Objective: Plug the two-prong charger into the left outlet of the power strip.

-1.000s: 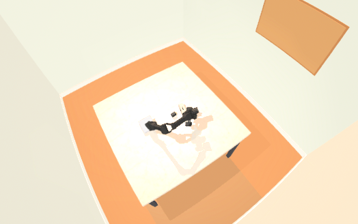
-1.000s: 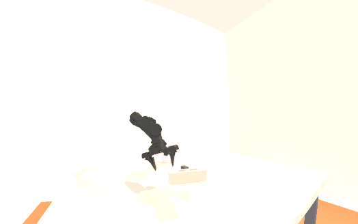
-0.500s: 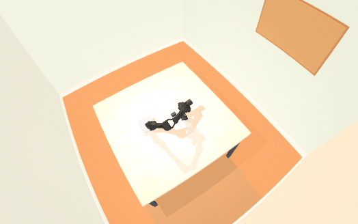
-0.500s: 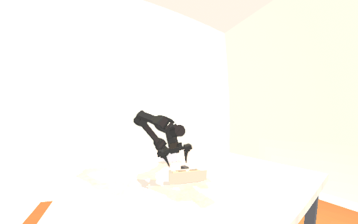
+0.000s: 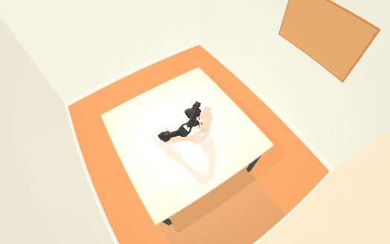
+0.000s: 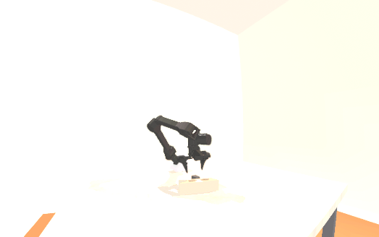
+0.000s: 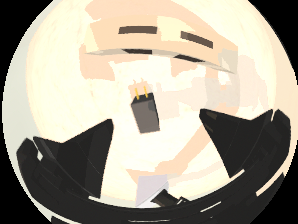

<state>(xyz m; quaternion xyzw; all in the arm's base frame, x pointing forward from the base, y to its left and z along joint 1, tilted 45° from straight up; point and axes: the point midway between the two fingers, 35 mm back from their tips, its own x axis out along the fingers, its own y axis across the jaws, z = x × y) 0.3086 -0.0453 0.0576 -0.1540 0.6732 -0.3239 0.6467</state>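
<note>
The charger [image 7: 145, 115] is a dark grey block lying on the table, its two yellow prongs toward the power strip; it shows in the exterior view as a small dark shape [image 6: 195, 177] behind the strip. The power strip [image 7: 169, 36] [image 6: 199, 187] is a long cream block with several dark slots, beyond the charger in the wrist view. My gripper [image 6: 194, 170] [image 7: 157, 117] is open and empty, pointing down above the charger, which appears between the fingertips in the wrist view, nearer the left one. In the top view the arm largely hides both objects.
The arm's base [image 5: 164, 136] stands on a pale plate [image 5: 155, 138] at the left of the table [image 5: 149, 178] in the top view. Arm shadows fall across the table. A brown board [image 5: 329, 37] hangs on the wall, away from the arm.
</note>
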